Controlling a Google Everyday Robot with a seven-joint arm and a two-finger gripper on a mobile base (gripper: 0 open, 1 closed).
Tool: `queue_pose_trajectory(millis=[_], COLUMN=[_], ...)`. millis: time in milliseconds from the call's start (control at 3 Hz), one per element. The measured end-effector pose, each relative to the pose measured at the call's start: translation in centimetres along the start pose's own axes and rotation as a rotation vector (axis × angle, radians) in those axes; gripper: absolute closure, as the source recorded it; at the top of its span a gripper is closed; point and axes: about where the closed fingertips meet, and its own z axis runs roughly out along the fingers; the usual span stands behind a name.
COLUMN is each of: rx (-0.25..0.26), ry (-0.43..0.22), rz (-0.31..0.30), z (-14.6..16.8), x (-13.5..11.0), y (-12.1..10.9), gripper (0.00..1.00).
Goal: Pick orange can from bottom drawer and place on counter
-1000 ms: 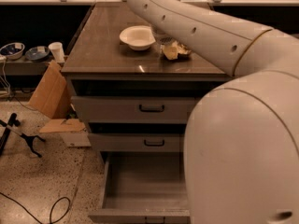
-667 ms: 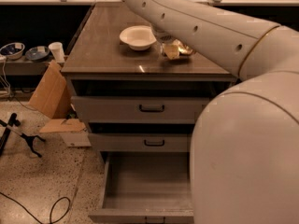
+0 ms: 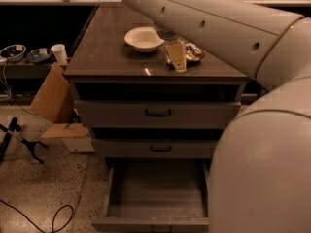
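Note:
The orange can [image 3: 194,52], a small dented shiny can, lies on the counter [image 3: 107,47] at its right front, just right of the white bowl [image 3: 144,38]. My gripper [image 3: 181,61] hangs down from the big white arm right at the can, against its left side; it is open and does not grip the can. The bottom drawer [image 3: 158,188] is pulled out wide, and its flat grey tray holds nothing.
Two shallower drawers with black handles [image 3: 158,113] are slightly ajar above it. My white arm [image 3: 262,130] fills the right side of the view. Cardboard [image 3: 51,98] leans at the cabinet's left; a cable [image 3: 58,217] and a black stand [image 3: 19,140] lie on the floor.
The bulk of my arm has shifted a little to the right. The gripper has risen a little and opened wider; the can stays at the same spot on the counter.

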Motion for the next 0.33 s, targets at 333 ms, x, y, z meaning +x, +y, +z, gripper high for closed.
queue_pose_trajectory(millis=[333], rx=[-0.008], ry=[-0.007], rz=[0.003], z=[-0.04], x=[0.39], y=[0.28], gripper=[0.0])
